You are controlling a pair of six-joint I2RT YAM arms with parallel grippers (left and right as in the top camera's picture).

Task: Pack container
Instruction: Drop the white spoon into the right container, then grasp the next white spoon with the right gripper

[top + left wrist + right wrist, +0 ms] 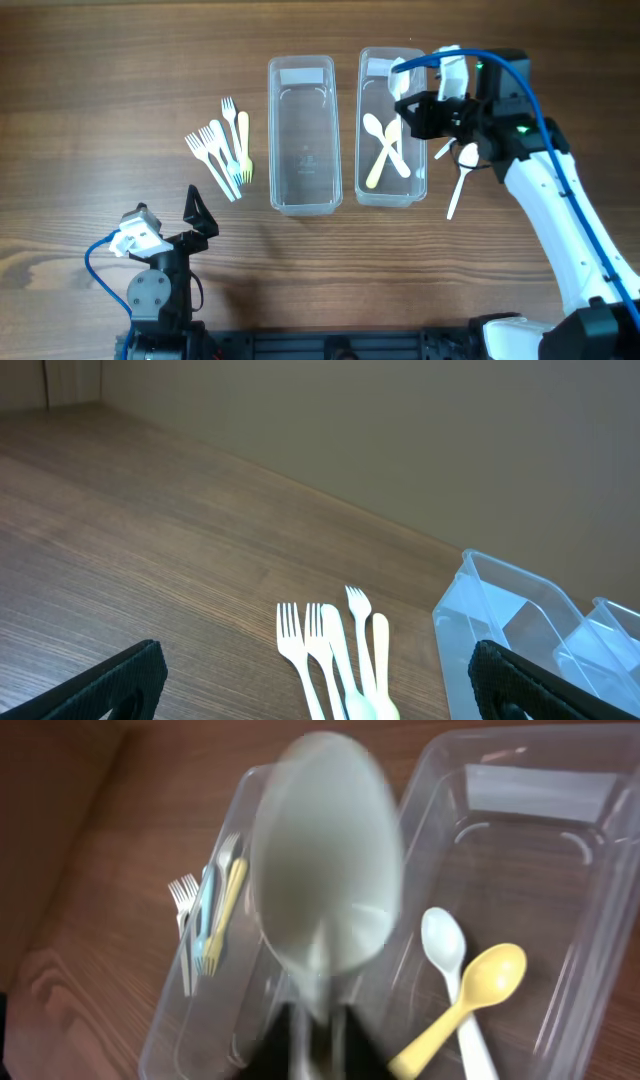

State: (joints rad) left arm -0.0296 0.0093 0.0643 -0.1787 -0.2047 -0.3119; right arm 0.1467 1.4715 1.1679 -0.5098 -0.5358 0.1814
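Observation:
Two clear containers stand side by side, the left one [272, 130] with nothing in it. The right one [362, 120] holds a white spoon [445, 945] crossed by a yellow spoon [470, 995]. My right gripper [415, 115] hangs over the right container. In the right wrist view a pale spoon [325, 900] fills the middle. It is blurred, bowl up, with its handle running down between my right gripper's [320, 1050] dark fingers. Several plastic forks [225, 150] lie left of the containers. My left gripper [170, 218] stands open near the table's front left, facing the forks [335, 650].
Another white spoon [460, 180] lies on the wooden table just right of the right container, beside my right arm. A blue cable runs along the right arm above the container.

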